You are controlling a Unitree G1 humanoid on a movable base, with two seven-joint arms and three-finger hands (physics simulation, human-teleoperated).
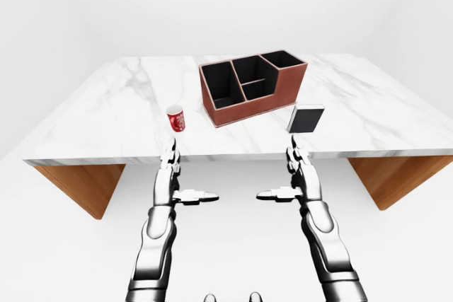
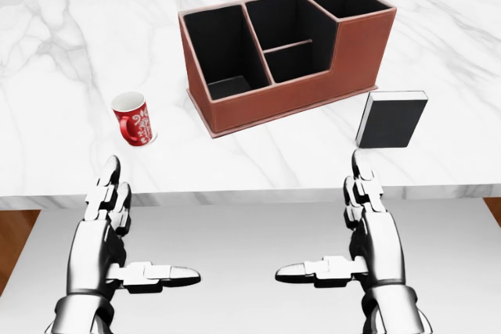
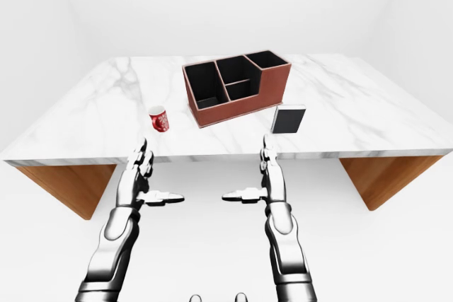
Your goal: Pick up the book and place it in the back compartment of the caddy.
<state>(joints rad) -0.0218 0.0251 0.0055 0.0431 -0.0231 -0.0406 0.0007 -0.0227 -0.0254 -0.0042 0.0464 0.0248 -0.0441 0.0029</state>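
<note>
Your right hand [image 2: 356, 232] is released: its fingers [image 2: 362, 185] point straight toward the table edge and its thumb sticks out sideways toward your left hand [image 2: 125, 232], with nothing held. That left hand mirrors it, fingers extended and thumb turned inward, also empty. Both hands hover off the white marble tabletop [image 2: 63, 76], fingertips reaching past its near edge in the head view, and neither touches anything.

Just above your right fingertips in the head view stands the black hardcover book with a pale page edge [image 2: 390, 119]. It is upright on the marble, slightly tilted, and apart from your hand. Up and to the left of the book, close beside it but not touching, sits the reddish-brown leather caddy with black-lined compartments [image 2: 290, 91]. It lies at an angle to the table edge. You can see one large compartment at its left end, two smaller ones divided in the middle, and a taller one at its upper right end. All look empty.

Above your left hand, a little to the right of its fingertips, stands the small red mug with a white pattern [image 2: 133, 119], upright and well apart from the caddy.

In the eye views the tabletop rests on brown wooden supports [image 1: 78, 185] at both ends, in a plain white room.
</note>
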